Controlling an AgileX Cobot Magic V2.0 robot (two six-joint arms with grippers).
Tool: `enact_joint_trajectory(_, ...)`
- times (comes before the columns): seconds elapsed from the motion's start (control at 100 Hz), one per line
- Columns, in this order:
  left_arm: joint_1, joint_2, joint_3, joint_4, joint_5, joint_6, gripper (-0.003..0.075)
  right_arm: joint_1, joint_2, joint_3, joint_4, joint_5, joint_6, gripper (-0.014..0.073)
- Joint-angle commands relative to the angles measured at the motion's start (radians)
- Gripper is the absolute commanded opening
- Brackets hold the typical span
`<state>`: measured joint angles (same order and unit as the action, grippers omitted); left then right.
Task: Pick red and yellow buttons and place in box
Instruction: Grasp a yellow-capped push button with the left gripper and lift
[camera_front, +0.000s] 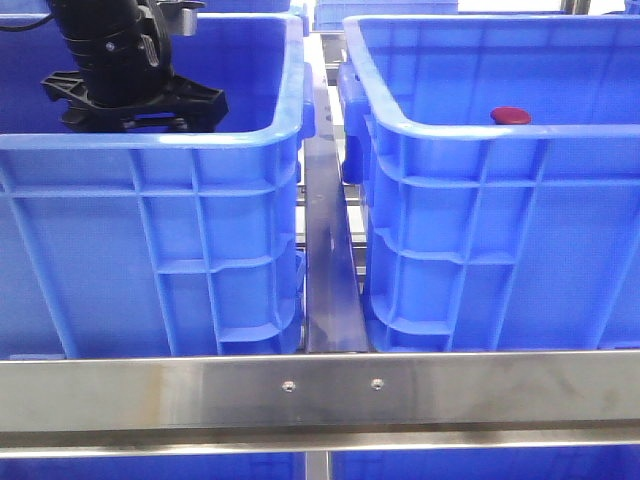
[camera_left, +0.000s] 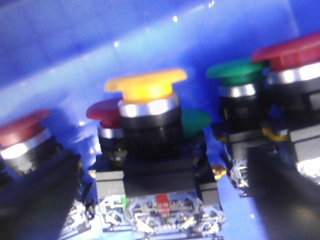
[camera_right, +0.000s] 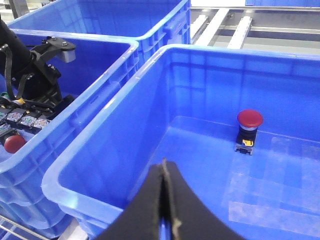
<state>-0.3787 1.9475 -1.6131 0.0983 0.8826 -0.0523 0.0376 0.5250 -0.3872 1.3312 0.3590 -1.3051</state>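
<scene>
A yellow button on a black switch body stands among other buttons in the left crate. My left gripper is open, one finger on each side of that switch body and apart from it. Red buttons sit around it. One red button stands upright on the floor of the box on the right. My right gripper is shut on nothing, above the box's near rim. The left arm's wrist reaches down into the left crate.
Green buttons stand among the red ones. More blue crates sit behind. A steel rail crosses the front, and a metal strip runs between the two crates.
</scene>
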Motion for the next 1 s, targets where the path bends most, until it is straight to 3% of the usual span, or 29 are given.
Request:
enact_joint_trajectory(0.0, 0.000, -0.051, -0.032, 0.004, -0.026, -0.010, 0.0376, -0.003, 0.000, -0.026, 0.023, -0.007, -0.011, -0.0069)
enact_joint_trajectory(0.15, 0.000, -0.051, -0.032, 0.004, -0.026, -0.010, 0.0199, -0.003, 0.000, -0.026, 0.023, -0.007, -0.011, -0.0069)
enact_joint_trajectory(0.29, 0.000, -0.051, -0.032, 0.004, -0.029, -0.010, 0.0113, -0.003, 0.000, -0.026, 0.023, -0.007, -0.011, -0.0069)
enact_joint_trajectory(0.54, -0.001, -0.061, -0.079, 0.004, 0.029, -0.001, 0.0105, -0.003, 0.000, -0.026, 0.023, -0.007, -0.011, -0.0069)
enact_joint_trajectory(0.99, -0.001, -0.207, -0.091, -0.211, 0.055, 0.240, 0.0104, -0.003, 0.000, -0.026, 0.023, -0.005, -0.011, -0.0069)
